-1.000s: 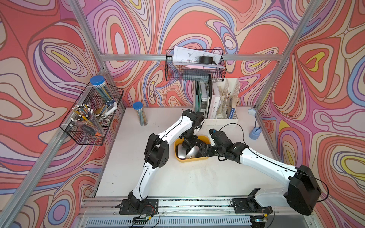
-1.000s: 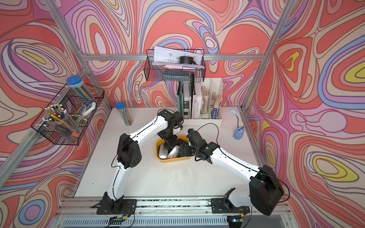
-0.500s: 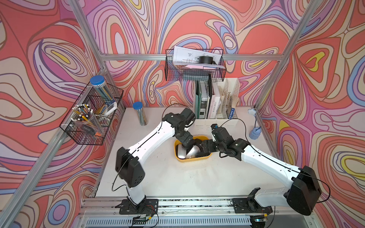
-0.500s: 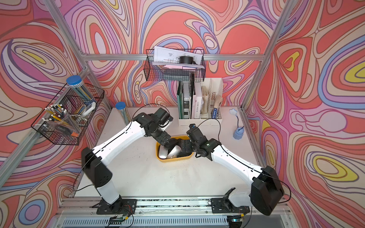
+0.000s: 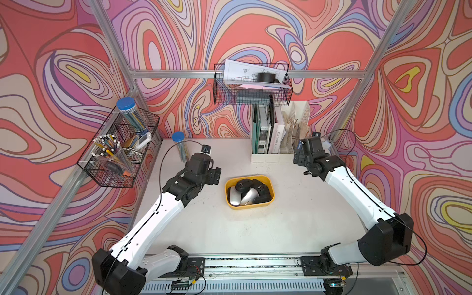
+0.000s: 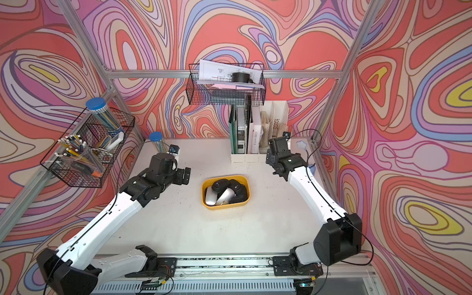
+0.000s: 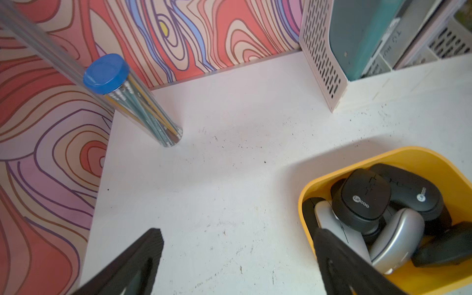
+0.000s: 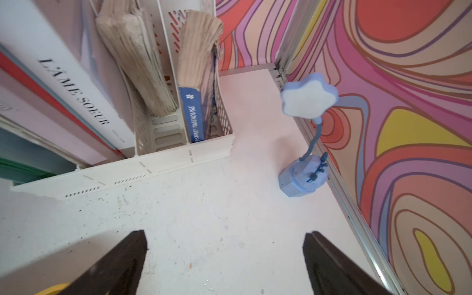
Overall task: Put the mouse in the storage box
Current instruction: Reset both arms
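Observation:
The yellow storage box stands in the middle of the white table in both top views. Several mice lie piled in it, black ones over silver ones. My left gripper hovers left of the box, open and empty. In the left wrist view the box and a black mouse show beside my left gripper. My right gripper hangs open at the back right, by the organizer. In the right wrist view, only bare table lies between the fingers of my right gripper.
A white file organizer with books stands at the back. A clear pencil tube with a blue cap is at the back left. Black wire baskets hang on the left wall and back wall. A blue flower lamp stands at the right edge.
Both arms have drawn away from the box, the left one to the left, the right one to the back right. The right gripper's jaws have opened wider.

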You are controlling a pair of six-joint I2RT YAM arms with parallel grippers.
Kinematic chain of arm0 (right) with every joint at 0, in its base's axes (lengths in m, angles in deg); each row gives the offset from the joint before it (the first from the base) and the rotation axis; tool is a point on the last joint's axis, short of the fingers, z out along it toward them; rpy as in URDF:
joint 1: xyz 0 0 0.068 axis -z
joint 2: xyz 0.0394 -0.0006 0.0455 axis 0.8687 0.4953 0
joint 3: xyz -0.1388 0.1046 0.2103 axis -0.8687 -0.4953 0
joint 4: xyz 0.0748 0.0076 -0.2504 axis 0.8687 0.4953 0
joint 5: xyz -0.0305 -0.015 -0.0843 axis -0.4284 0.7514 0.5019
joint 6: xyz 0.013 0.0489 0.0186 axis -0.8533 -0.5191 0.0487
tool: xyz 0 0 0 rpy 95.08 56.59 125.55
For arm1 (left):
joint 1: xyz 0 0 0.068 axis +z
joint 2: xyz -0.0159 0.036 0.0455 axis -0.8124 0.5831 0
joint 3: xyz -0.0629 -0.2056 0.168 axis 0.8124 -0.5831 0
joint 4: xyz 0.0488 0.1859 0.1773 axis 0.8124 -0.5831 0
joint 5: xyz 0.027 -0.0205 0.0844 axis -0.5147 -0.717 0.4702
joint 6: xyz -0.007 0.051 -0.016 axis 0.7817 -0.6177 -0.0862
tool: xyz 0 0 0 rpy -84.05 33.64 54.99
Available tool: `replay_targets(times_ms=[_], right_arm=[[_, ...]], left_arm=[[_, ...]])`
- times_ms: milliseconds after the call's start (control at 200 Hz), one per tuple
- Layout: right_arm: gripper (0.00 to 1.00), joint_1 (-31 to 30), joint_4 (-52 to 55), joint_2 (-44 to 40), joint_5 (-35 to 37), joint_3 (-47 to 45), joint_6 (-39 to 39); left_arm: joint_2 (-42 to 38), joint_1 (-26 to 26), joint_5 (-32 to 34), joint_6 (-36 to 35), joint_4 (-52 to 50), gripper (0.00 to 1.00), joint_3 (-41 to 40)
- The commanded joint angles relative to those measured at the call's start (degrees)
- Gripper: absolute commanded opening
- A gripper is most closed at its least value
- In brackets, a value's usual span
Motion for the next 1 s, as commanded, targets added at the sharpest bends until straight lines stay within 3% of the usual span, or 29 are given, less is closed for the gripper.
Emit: replay_targets(times_ms=[0, 170, 265, 325, 406, 551, 676, 776, 846, 901, 997], right_arm=[[0.98, 0.1, -2.69, -1.62, -2.61, -1.73, 2.97], [0.98, 0.61, -11.8, -2.24, -24.4, -7.58, 14.26], [0.98, 0.63, -15.7, -0.11, -38.07, -10.35, 19.6], [0.98, 0.63, -16.87, 0.77, -41.53, -10.81, 19.41], [0.98, 0.63, -21.67, 0.05, -40.12, -13.56, 20.74], [0.98, 1.21, -36.87, -4.51, -38.4, -22.65, 19.58], [0.98, 1.33, -37.24, -3.76, -40.75, -22.72, 21.25], [0.98, 1.33, -33.25, -2.25, -37.39, -20.34, 21.09], [0.98, 1.33, -35.05, -3.24, -34.83, -21.76, 21.34], [0.98, 1.33, -36.89, -4.74, -33.2, -23.29, 22.44], [0.98, 1.67, -40.31, -6.38, -30.46, -25.95, 23.44]], left_arm=[[-2.28, 5.16, -11.39, 1.51, 10.04, 0.99, -5.26], [0.89, 18.39, -29.43, 17.07, 11.65, 0.98, -8.83], [3.84, 22.45, -35.94, 15.33, 15.41, 0.98, -10.65], [5.2, 22.82, -33.33, 13.1, 15.54, 0.98, -11.29], [7.18, 23.96, -34.92, 9.43, 15.24, 0.99, -11.59], [7.28, 24.19, -28.23, 3.37, 19.98, 0.98, -15.07], [4.08, 24.18, -18.7, 5.17, 41.07, 0.98, -28.62], [4.38, 24.18, -12.88, 2.68, 59.97, 0.98, -39.94], [6.4, 24.23, -15.71, -4.66, 59.75, 0.98, -39.92], [7.48, 24.19, -13.13, -5.9, 59.98, 0.98, -40.05], [10.59, 24.18, -10.19, -7.32, 72.9, 0.99, -44.46]])
